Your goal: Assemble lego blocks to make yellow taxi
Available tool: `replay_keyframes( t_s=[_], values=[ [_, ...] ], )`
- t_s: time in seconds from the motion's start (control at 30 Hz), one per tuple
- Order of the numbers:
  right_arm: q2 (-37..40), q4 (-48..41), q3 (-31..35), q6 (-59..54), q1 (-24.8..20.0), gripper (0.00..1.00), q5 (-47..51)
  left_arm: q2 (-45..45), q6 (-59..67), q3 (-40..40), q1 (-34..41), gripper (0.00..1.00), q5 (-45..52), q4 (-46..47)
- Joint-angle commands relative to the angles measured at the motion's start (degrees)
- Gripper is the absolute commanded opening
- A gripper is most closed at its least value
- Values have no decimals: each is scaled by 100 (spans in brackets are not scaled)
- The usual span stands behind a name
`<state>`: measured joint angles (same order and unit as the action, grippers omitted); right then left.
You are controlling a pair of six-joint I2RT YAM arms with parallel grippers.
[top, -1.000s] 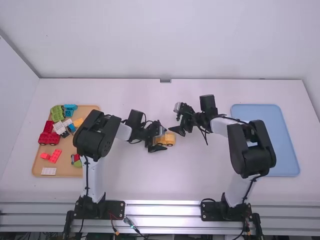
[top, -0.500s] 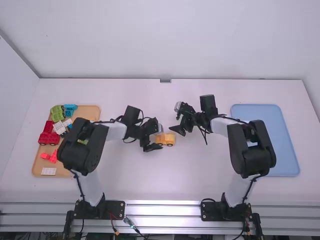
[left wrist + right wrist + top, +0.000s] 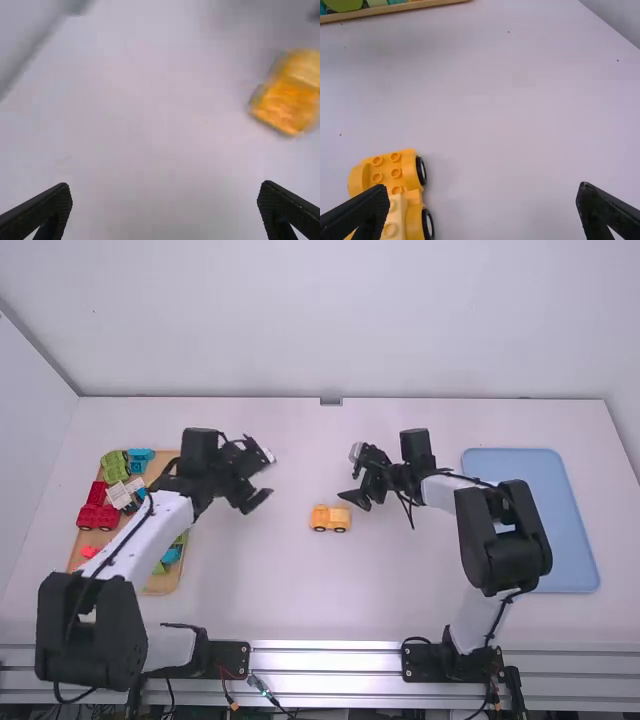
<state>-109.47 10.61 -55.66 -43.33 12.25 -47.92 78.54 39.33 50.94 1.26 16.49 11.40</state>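
Since the earlier frame, the left gripper [image 3: 265, 478] has drawn back from the taxi [image 3: 330, 519] toward the tan tray, while the taxi and the right gripper [image 3: 356, 477] have kept their places. Nearest, the tan tray [image 3: 160, 588] lies on the left of the table [image 3: 300, 600] and the blue tray [image 3: 575, 530] on the right. In the tan tray, going away from the camera, come a small red brick [image 3: 90, 552], red blocks [image 3: 98, 516], a white block [image 3: 119, 496] and a green block [image 3: 115, 466]. Farther than the red brick, the taxi stands wheels down on the table, between the trays. Beyond it are both grippers, one toward each side, apart from it, fingers spread wide and holding nothing.
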Motion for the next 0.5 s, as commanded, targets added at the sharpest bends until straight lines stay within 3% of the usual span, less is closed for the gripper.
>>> replay_keyframes(
  t_s=[0.0,0.1,0.27,0.4,0.47],
  values=[
    [138,66,-101,195,-22,99,155,-264,-1720,-33,-387,99,-1558,-190],
    [138,116,-107,308,-22,99,273,-380,-2225,-33,-863,99,-2352,-448],
    [138,146,-105,306,-22,99,343,-376,-2328,24,-1508,99,-2212,-673],
    [138,229,-105,308,-22,99,339,-236,-2321,682,-2151,99,-1617,216],
    [138,271,-107,308,-22,99,339,57,-2142,1438,-2490,99,-1405,1071]
  ],
)
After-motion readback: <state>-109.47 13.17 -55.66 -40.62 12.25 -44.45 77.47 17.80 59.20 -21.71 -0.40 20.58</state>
